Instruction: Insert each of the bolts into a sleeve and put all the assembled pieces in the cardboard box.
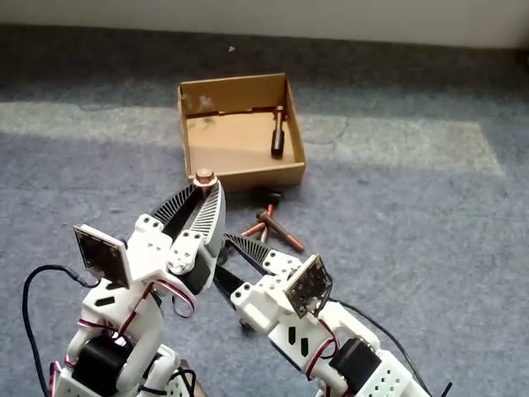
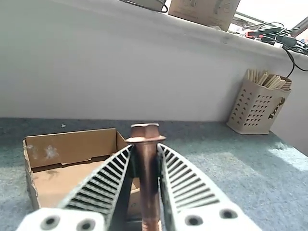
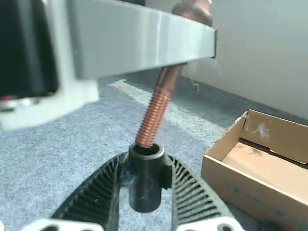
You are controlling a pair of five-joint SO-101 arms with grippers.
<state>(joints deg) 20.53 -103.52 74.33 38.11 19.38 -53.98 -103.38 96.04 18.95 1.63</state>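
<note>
The left jaws grip the bolt [image 2: 147,183] head-up, its threaded tip at the mouth of the sleeve [image 3: 146,185] gripped upright in the right jaws, cardboard box [image 1: 248,176] ahead on the grey surface [image 1: 413,231].

A copper bolt [image 3: 155,113] stands tilted, its tip at the mouth of a black sleeve [image 3: 146,185]. One assembled piece [image 1: 278,136] lies in the cardboard box [image 1: 235,83], upper centre. Just below it lie loose bolts [image 1: 282,232].
</note>
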